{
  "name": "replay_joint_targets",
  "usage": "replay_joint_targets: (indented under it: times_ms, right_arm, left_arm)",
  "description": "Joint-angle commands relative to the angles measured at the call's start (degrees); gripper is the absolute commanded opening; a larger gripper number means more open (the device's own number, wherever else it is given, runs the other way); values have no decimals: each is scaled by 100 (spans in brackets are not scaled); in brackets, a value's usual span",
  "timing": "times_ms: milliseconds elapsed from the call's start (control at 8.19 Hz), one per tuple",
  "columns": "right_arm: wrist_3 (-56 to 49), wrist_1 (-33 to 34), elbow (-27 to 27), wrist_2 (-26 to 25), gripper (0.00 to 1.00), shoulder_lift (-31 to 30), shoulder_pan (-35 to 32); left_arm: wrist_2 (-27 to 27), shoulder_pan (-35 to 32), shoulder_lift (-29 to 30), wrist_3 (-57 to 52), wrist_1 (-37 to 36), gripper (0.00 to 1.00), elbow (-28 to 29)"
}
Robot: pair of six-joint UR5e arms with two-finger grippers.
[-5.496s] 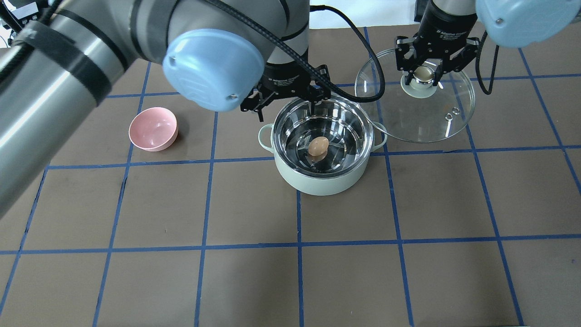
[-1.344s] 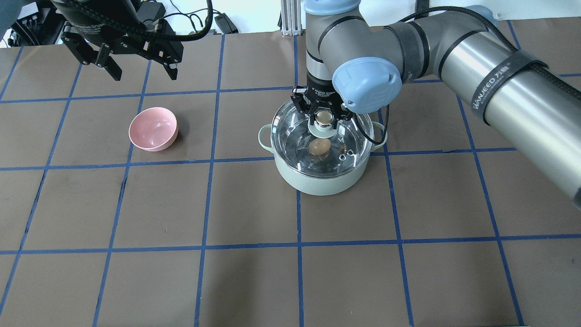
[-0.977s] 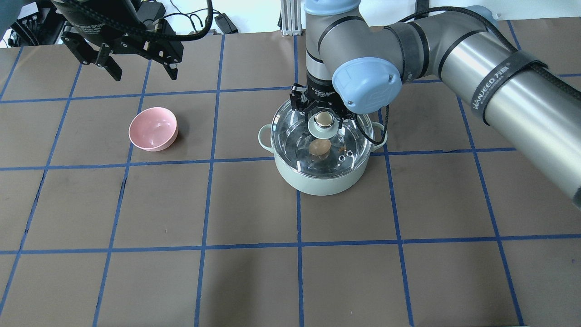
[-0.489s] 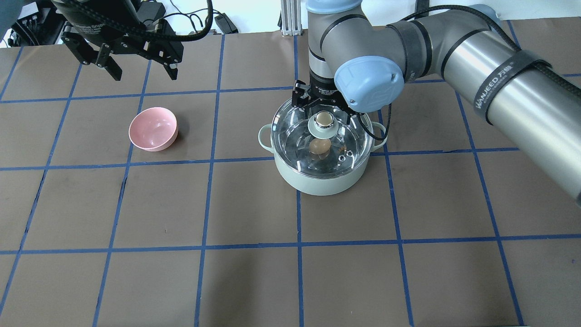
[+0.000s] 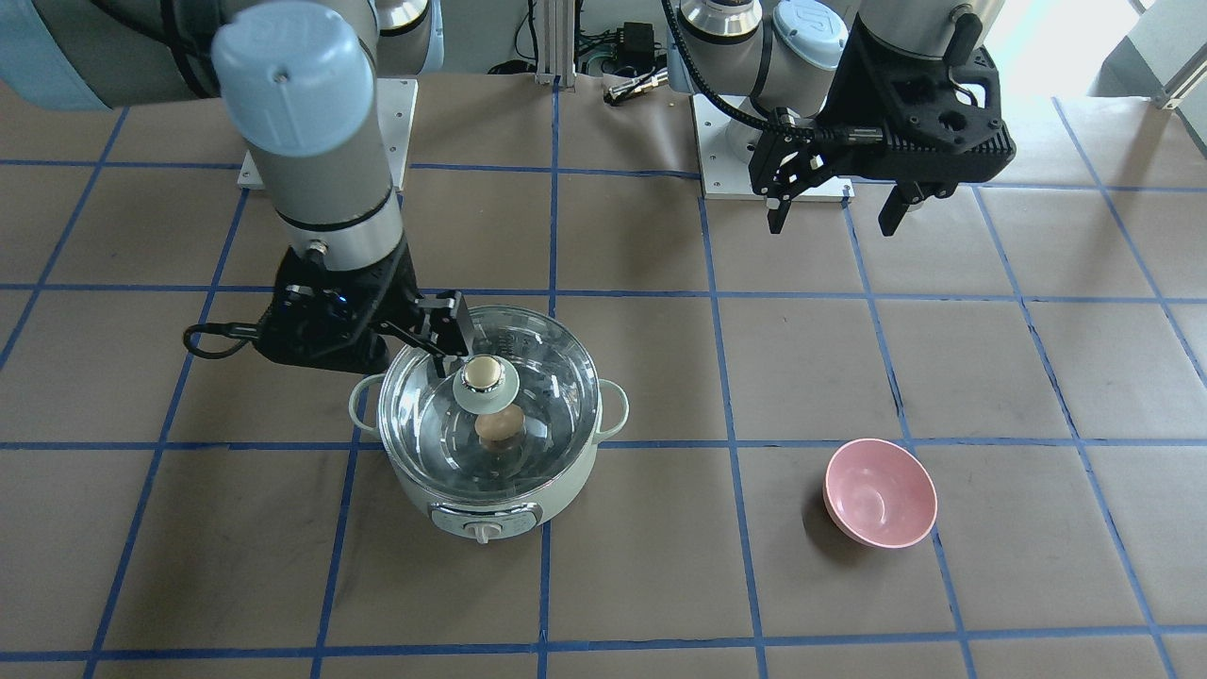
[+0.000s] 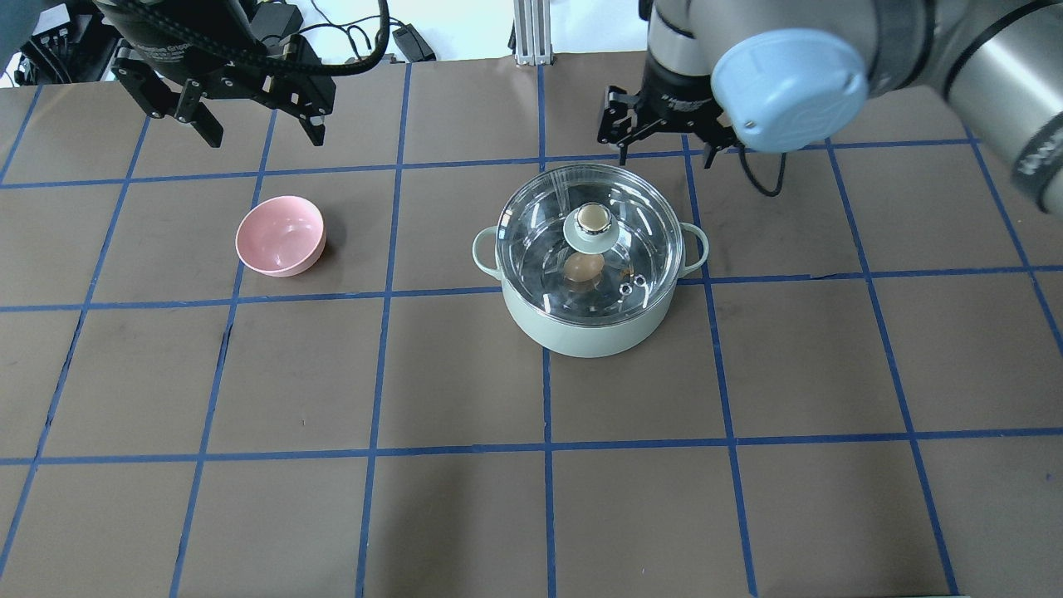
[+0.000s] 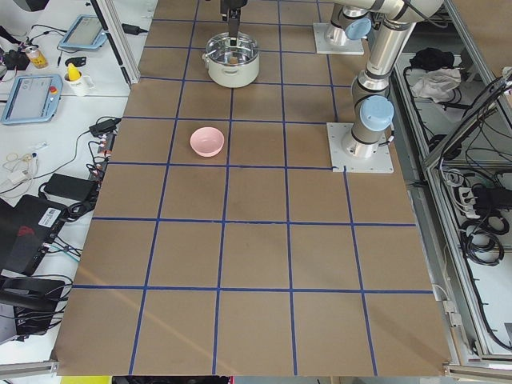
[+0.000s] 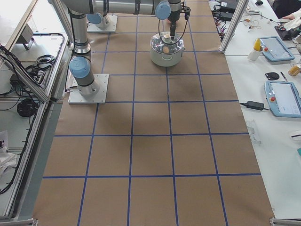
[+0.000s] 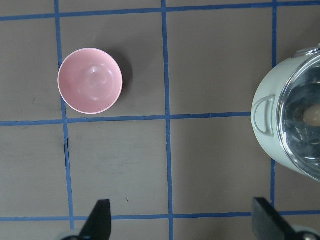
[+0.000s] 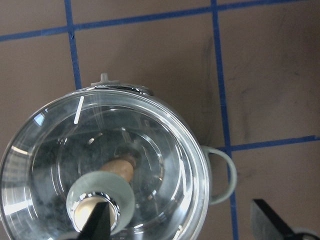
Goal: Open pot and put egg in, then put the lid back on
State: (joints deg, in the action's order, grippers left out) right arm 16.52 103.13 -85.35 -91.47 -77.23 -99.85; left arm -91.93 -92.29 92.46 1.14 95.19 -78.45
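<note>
The mint-green pot (image 6: 581, 332) stands mid-table with the clear glass lid (image 6: 531, 249) seated on its rim. The lid's beige knob (image 6: 592, 218) is free. The tan egg (image 6: 584, 267) lies on the pot's floor and shows through the glass. The front view shows the pot (image 5: 490, 500), the lid (image 5: 424, 424) and the egg (image 5: 498, 424). My right gripper (image 6: 668, 151) is open and empty, raised above the pot; its wrist view looks down on the lid (image 10: 165, 150) and the egg (image 10: 119, 169). My left gripper (image 6: 249, 124) is open and empty at the back left.
A pink bowl (image 6: 281, 236) sits left of the pot, apart from it; it also shows in the left wrist view (image 9: 90, 81) and in the front view (image 5: 880, 492). Brown paper with blue tape lines covers the table.
My right gripper has let go of the lid's knob and moved up and to the right, above the pot. The lid stays on the pot. The left arm has moved up and away to the back left.
</note>
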Motion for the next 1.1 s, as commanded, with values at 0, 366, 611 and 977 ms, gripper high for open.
replay_joint_targets:
  times_ms: [0, 366, 611, 977]
  right_arm:
    - [-1297, -1298, 578, -28, 100, -643, 465]
    - [-1756, -1356, 581, -30, 100, -705, 789]
    - [-1784, -1444, 546, -3, 100, -723, 914]
    - [-1775, -1401, 510, 182, 100, -732, 914]
  left_arm:
    - [0, 0, 0, 0, 8, 100, 5]
    - [0, 0, 0, 0, 8, 100, 5]
    - [9, 0, -9, 0, 17, 100, -4]
    - [9, 0, -9, 0, 8, 100, 5]
